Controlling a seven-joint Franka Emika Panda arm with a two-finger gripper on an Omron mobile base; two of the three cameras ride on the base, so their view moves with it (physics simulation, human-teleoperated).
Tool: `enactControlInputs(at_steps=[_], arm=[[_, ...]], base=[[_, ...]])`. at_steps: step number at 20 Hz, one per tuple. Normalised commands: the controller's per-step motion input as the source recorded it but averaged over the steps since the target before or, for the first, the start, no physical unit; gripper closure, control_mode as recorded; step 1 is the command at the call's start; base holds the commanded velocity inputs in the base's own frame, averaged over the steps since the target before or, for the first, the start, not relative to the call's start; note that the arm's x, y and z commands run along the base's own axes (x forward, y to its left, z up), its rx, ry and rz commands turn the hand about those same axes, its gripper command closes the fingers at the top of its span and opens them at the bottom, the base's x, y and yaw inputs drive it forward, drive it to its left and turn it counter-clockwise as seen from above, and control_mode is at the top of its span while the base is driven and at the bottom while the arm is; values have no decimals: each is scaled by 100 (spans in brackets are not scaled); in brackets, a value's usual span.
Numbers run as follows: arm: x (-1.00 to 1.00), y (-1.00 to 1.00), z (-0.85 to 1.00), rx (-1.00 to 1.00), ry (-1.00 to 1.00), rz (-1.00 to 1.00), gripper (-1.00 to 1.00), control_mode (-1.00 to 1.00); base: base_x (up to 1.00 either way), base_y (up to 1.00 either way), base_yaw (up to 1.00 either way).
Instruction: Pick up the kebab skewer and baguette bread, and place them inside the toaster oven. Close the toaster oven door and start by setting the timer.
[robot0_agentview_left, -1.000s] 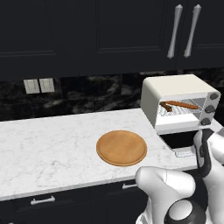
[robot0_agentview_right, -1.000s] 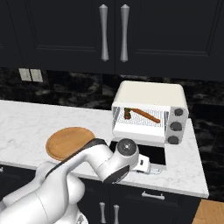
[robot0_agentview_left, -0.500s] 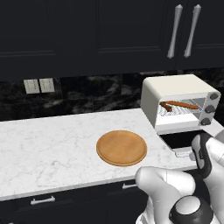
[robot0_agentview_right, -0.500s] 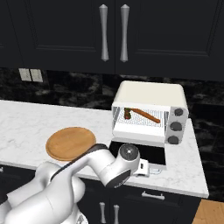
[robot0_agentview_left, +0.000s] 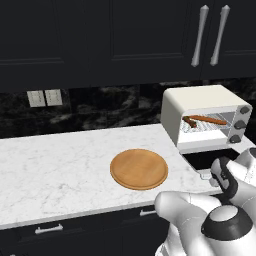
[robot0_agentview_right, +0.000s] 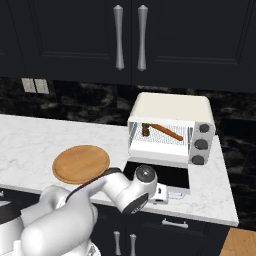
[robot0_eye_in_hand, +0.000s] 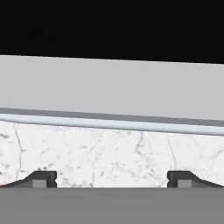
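Looking over the arm from my base cameras, I see the toaster oven (robot0_agentview_right: 170, 131) at the right end of the marble counter (robot0_agentview_left: 55, 170) with its door (robot0_agentview_right: 160, 176) folded down flat in front, and both the baguette bread (robot0_agentview_right: 166, 132) and the kebab skewer (robot0_agentview_right: 145, 130) lie on the wire rack inside. My gripper (robot0_eye_in_hand: 111, 179) sits low at the door's front edge with its jaws spread wide and gripping nothing, the silver handle bar (robot0_eye_in_hand: 131, 126) running just ahead of the fingertips (robot0_eye_in_hand: 41, 178). Left of the oven, I see the round wooden plate (robot0_agentview_left: 139, 169).
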Motion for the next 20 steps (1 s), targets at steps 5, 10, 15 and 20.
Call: enactControlInputs(at_steps=[5,10,15,20], arm=[[2,0,-32,0,1,0,-100,-100],[11,0,-9,0,0,0,-100,-100],[13,0,-4,0,-1,-1,-100,-100],[23,1,0,0,-2,-6,-100,-100]], base=[[0,0,0],[0,0,0],[0,0,0],[0,0,0]])
